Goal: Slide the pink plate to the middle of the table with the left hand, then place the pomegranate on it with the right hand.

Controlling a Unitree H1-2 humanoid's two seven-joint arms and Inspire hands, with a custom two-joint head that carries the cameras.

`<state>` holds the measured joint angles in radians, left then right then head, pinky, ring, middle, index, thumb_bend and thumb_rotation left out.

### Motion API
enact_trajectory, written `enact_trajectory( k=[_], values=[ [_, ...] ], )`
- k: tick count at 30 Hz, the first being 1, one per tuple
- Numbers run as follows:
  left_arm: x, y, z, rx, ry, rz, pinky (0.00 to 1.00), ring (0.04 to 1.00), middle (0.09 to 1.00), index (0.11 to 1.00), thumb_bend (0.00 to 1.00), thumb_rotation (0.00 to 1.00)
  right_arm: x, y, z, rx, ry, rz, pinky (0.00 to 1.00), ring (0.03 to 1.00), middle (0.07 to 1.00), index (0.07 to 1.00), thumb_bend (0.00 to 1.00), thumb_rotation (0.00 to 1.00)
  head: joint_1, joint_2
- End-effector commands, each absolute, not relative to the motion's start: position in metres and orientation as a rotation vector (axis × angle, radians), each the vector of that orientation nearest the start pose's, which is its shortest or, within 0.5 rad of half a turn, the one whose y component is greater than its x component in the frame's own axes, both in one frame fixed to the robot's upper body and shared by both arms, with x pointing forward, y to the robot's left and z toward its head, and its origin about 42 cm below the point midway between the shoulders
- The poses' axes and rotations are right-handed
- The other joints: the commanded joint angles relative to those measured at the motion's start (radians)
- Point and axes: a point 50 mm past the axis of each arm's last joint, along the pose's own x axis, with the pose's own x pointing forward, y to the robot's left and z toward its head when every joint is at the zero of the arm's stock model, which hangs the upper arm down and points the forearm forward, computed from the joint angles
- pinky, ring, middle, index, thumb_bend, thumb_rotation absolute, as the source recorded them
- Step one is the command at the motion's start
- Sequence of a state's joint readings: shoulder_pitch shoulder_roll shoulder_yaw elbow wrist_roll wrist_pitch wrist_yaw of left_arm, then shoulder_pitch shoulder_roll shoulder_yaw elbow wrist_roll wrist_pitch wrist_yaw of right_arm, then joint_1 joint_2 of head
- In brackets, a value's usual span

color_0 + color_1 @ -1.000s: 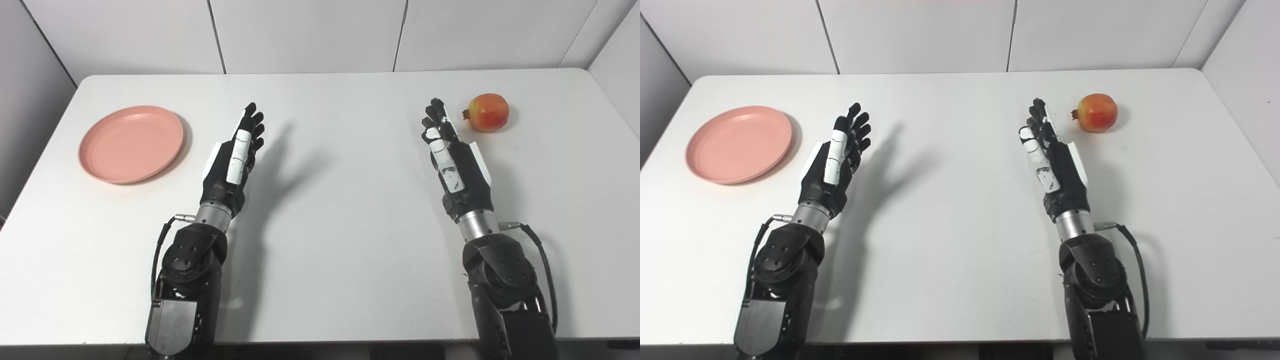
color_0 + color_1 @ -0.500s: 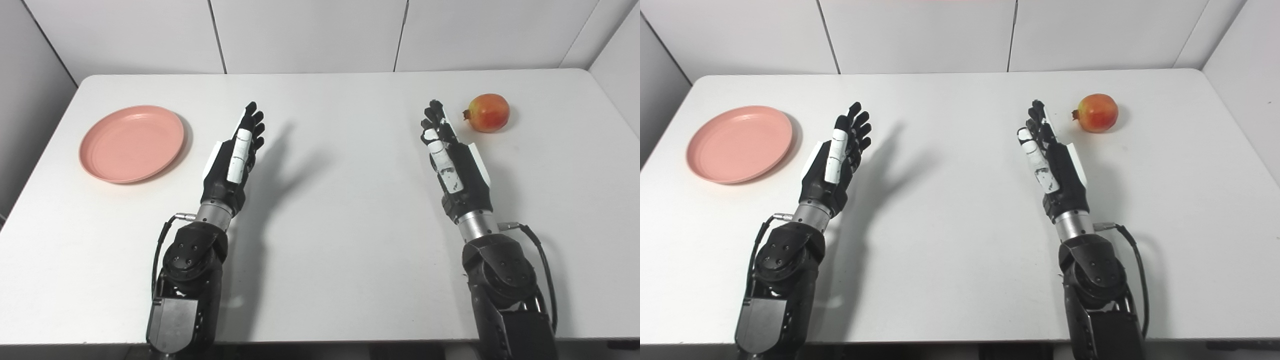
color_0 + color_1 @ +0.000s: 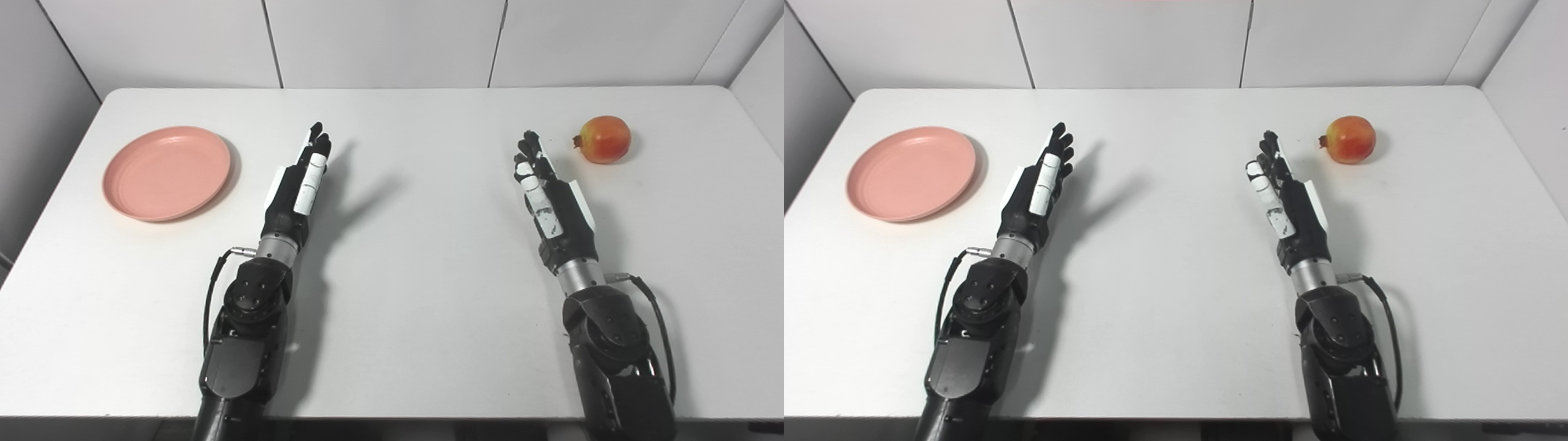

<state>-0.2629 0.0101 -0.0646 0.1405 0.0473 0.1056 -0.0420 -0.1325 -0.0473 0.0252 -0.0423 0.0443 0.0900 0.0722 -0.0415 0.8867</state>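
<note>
A pink plate [image 3: 166, 172] lies flat at the table's far left. A red and yellow pomegranate [image 3: 604, 139] rests at the far right. My left hand [image 3: 298, 185] hovers open to the right of the plate, a short gap away, fingers straight and pointing to the far side, holding nothing. My right hand [image 3: 548, 196] is open too, edge-on with the thumb uppermost, down and to the left of the pomegranate and not touching it.
The white table [image 3: 404, 257] carries only the plate and the fruit. Grey wall panels [image 3: 386, 37] close off the back and both sides. The table's front edge runs along the bottom of the picture, where both forearms come in.
The whole picture has shifted a little, so the camera moved. My left arm has stretched forward and lowered slightly, with the hand turned more edge-on. The plate and the pomegranate stay where they were.
</note>
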Motion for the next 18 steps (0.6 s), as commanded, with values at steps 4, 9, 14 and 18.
enact_trajectory(
  k=[4,9,14,18],
  values=[
    [0.379,0.162,0.153,0.071,-0.121,-0.14,1.0,1.0,1.0,1.0,0.83,1.0,0.338,-0.204,0.163,-0.016,-0.208,0.131,1.0,1.0,1.0,1.0,0.78,0.87,-0.008,-0.003],
    [0.379,0.162,0.152,0.064,-0.139,-0.137,1.0,1.0,1.0,1.0,0.84,1.0,0.34,-0.204,0.162,-0.012,-0.212,0.124,1.0,1.0,1.0,1.0,0.79,0.87,-0.012,-0.007],
    [0.372,0.16,0.148,0.097,-0.148,-0.138,1.0,1.0,1.0,1.0,0.82,1.0,0.342,-0.204,0.161,-0.006,-0.215,0.123,1.0,1.0,1.0,1.0,0.78,0.87,-0.014,-0.006],
    [0.368,0.157,0.146,0.092,-0.151,-0.153,1.0,1.0,1.0,1.0,0.8,1.0,0.345,-0.204,0.162,0.001,-0.215,0.115,1.0,1.0,1.0,1.0,0.77,0.87,-0.015,-0.004]
  ],
)
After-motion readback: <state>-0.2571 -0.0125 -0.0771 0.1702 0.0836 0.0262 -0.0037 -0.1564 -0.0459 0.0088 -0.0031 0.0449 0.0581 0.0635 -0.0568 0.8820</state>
